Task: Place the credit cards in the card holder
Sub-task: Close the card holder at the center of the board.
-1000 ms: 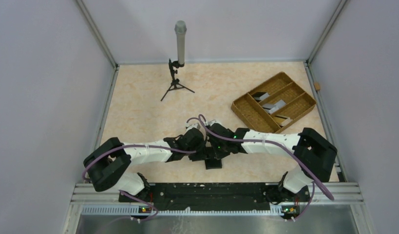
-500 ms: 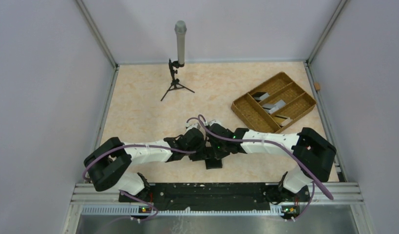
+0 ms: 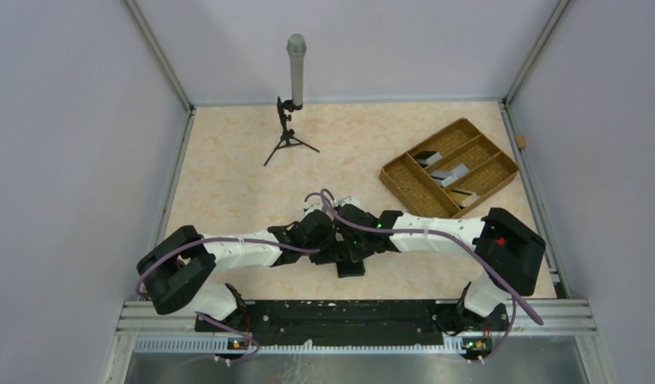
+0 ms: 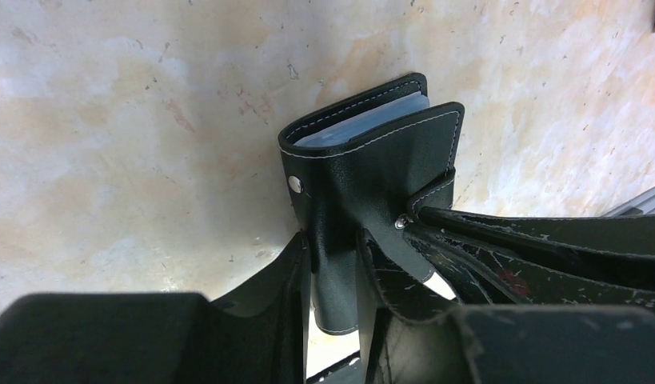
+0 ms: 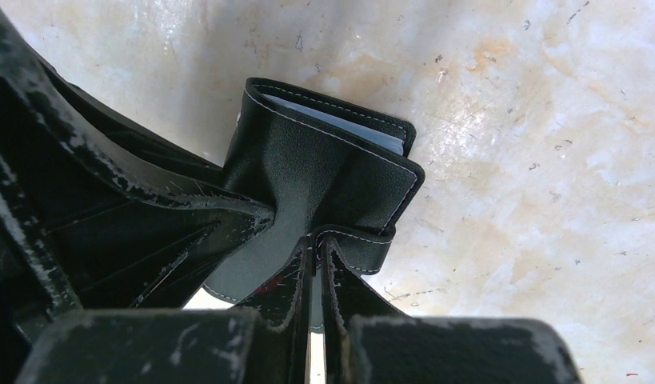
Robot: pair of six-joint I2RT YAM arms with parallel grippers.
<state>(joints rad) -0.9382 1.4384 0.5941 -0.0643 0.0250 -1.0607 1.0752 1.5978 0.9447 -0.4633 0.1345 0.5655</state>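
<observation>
The black card holder (image 4: 364, 160) is clamped in the left gripper (image 4: 333, 256); its cover, at the clasp tab (image 5: 368, 240), is pinched tight in the right gripper (image 5: 316, 248).

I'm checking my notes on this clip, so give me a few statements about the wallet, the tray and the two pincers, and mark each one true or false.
1. The left pincer and the right pincer both grip the card holder. True.
2. The card holder lies in the woven tray. False: it is between the pincers near the arm bases, apart from the tray.
3. Credit cards lie in the tray. True.
4. The right pincer is wide open. False: it is shut on the card holder.
5. The microphone stand lies on its side. False: it stands upright.
</observation>
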